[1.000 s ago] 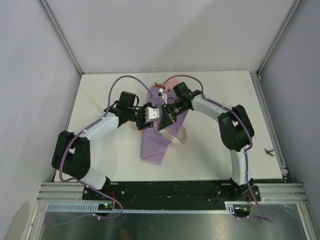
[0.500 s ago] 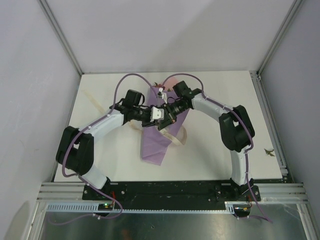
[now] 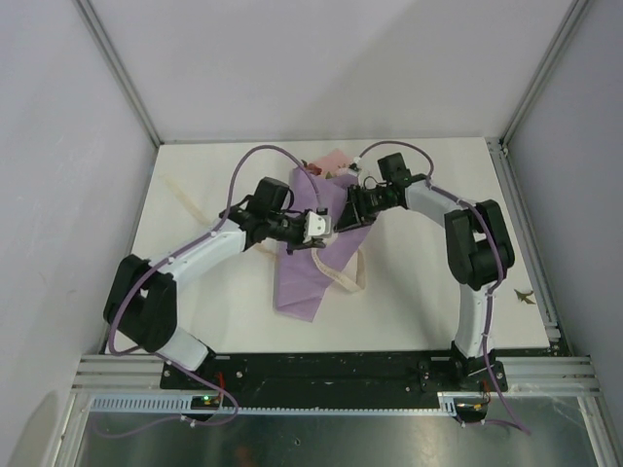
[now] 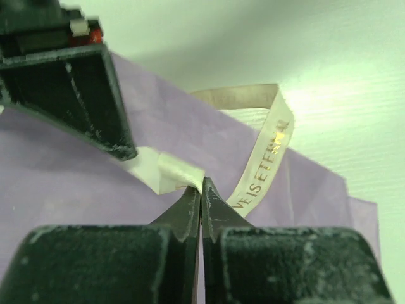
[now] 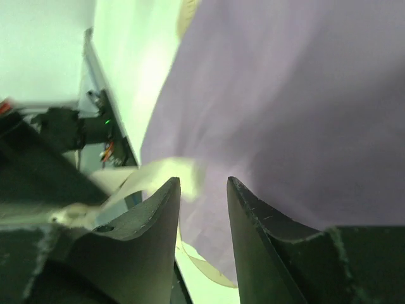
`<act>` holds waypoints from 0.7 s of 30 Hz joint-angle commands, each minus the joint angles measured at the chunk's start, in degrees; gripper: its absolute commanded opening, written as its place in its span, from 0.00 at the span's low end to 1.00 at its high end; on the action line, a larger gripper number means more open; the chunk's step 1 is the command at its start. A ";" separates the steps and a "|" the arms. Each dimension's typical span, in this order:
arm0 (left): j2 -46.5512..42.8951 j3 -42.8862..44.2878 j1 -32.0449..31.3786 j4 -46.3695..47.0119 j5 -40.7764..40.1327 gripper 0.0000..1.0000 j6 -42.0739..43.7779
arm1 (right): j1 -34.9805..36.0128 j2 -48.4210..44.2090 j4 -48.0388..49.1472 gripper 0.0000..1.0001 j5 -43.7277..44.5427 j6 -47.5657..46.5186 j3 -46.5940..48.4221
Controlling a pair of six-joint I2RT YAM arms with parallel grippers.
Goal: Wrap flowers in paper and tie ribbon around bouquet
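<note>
That ribbon (image 4: 266, 158) looks floppy and slippery, so the left gripper (image 4: 201, 190) clamped on its flat end seems right, slack looping off at 1 o'clock, while the right gripper (image 5: 204, 190) hangs open.

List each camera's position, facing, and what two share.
Top external: above the near edge, facing down on table, bouquet; left arm, right arm whole.
Left wrist: rides that arm, facing along the shut left tool pinching the ribbon.
Right wrist: rides that arm, facing past the open right tool at the paper.
Shared: both wrist views show ribbon and paper.
</note>
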 commanded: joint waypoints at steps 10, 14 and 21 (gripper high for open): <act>-5.16 18.92 -5.22 1.12 -0.61 0.00 -22.76 | 5.24 9.54 -8.72 0.30 25.90 -7.03 9.27; -6.36 21.39 -5.18 1.55 -3.01 0.00 -26.39 | 5.68 11.29 -12.05 0.29 29.37 -10.16 11.58; -9.25 24.95 -4.36 2.81 -6.09 0.00 -32.01 | 5.59 12.63 -15.37 0.27 32.70 -13.79 12.20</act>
